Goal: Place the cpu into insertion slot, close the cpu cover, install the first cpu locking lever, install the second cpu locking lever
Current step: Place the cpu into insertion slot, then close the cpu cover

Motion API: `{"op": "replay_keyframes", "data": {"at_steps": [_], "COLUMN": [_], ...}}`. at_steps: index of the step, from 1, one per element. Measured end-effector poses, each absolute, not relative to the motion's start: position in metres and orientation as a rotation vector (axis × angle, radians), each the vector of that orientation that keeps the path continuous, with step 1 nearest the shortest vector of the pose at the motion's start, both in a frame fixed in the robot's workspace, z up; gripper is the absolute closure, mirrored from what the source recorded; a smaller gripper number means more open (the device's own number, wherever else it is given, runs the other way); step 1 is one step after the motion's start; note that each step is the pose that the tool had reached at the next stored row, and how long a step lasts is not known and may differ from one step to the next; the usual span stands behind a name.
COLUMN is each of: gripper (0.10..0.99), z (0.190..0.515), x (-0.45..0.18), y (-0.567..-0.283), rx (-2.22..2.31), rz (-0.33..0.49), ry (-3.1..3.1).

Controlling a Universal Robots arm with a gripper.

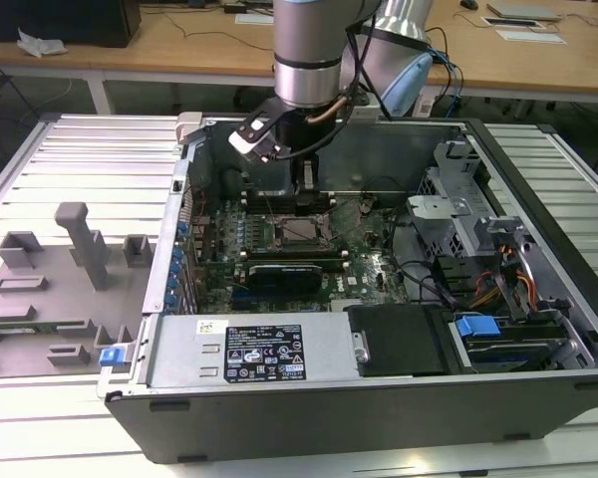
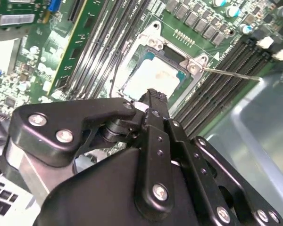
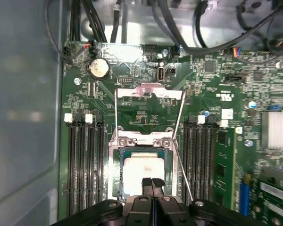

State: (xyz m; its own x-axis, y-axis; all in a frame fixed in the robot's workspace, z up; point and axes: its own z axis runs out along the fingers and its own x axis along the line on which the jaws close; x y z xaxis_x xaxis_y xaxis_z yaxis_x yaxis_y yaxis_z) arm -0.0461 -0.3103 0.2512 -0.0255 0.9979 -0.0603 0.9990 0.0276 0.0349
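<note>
The cpu (image 3: 141,167) lies flat in the insertion slot (image 3: 115,174), its pale top showing inside the silvery rim on the green board. In the second wrist view the cpu (image 2: 155,77) sits just past my fingertip. The cpu cover (image 3: 149,91) stands swung up from its hinge, and the board shows through its cut-out middle. A thin locking lever (image 3: 184,176) juts out unlatched beside the socket, the same lever (image 2: 228,73) crossing the memory slots. My black gripper (image 3: 152,182) is shut, with its tips over the cpu's near edge. In the exterior view the gripper (image 1: 304,191) hangs over the socket (image 1: 297,232).
Long black memory slots (image 3: 82,165) flank the socket on both sides. The grey case wall (image 3: 23,117) is close on one side, and black cables (image 3: 179,28) hang beyond the cover. A power supply (image 1: 269,349) and drive cage (image 1: 478,229) crowd the case. Grey fixtures (image 1: 70,269) sit outside.
</note>
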Motion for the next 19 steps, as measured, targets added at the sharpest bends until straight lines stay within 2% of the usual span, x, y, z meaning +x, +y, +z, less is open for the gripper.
{"op": "replay_keyframes", "data": {"at_steps": [19], "gripper": [0.98], "z": [0.2592], "x": [-0.0461], "y": [-0.3103], "rx": [2.144], "rz": [-0.027], "ry": [2.202]}}
